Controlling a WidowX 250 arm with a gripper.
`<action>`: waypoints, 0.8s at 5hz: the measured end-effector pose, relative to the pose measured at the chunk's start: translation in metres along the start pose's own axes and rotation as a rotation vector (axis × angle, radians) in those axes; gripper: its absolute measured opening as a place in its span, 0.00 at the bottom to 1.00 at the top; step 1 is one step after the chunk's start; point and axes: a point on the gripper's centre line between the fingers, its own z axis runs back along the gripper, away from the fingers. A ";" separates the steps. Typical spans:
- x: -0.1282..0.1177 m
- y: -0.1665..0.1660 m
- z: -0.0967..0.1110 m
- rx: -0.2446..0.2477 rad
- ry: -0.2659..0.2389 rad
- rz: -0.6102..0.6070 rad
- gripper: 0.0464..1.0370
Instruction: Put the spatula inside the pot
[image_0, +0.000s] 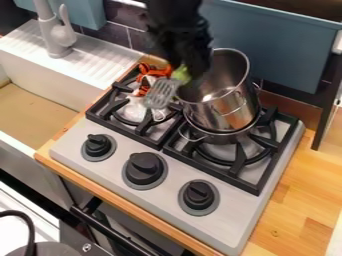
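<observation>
"Where is the spatula (161, 93) now?"

"Up in the tool (191, 72), above the left burner. The tool looks closed on the green handle (181, 74), but I can't tell how narrow the gap is."

"And the pot (224, 106)?"

"Just beside it, towards the right of the view, on the right burner. The tool hangs close to the pot's near-left rim, but the slotted head points down and left, away from the opening."

"So its long axis runs the wrong way?"

"I'd say so. The next move probably needs a short shift right and a swing of the head over the rim, then down. The flat blade could catch on the edge."

"What's the pot like?"

"Tall, straight-walled, polished metal with thin wire handles. It sits in a shallower metal pan (215, 136) and seems to lean a little, so a knock might tip it."

"The spatula?"

"A grey, thin, slotted blade, with that smooth-looking green handle."

"Anything else near?"

"A crumpled-looking white and orange bundle (136, 108) on the left burner, under the blade. Black angular grates (246, 183), a pale grey stovetop (222, 230), round dark knobs (145, 168) and a striped wooden counter (289, 200)."
</observation>
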 end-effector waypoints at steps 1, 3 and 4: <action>0.010 -0.006 -0.016 0.015 -0.008 0.027 0.37; 0.020 -0.008 -0.033 0.023 0.020 0.067 0.37; 0.027 -0.004 -0.033 0.034 0.013 0.087 0.37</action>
